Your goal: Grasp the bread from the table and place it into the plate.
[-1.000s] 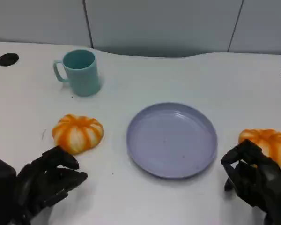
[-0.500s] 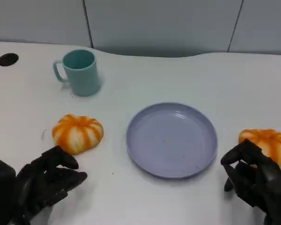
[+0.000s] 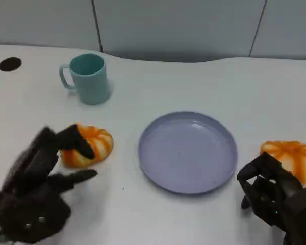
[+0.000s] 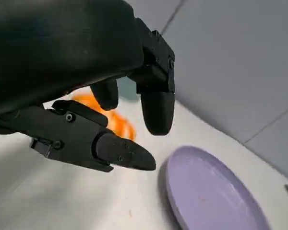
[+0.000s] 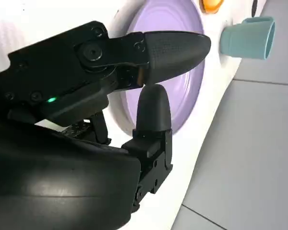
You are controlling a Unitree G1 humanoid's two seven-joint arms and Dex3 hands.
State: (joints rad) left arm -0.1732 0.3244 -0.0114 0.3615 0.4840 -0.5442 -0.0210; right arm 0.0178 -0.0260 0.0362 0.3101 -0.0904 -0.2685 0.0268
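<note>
Clearly our left hand [image 3: 38, 189] is the nearer one: at the lower left of the frame its fingers [image 3: 74, 140] are spread apart, empty, reaching over the near edge of the orange bread [image 3: 92, 145], which lies on the white surface [image 3: 194, 81] just left of the purple plate [image 3: 187, 151]. Our right hand [image 3: 273, 196], loosely curled on nothing, sits beside a second bread [image 3: 290, 155] at right.
</note>
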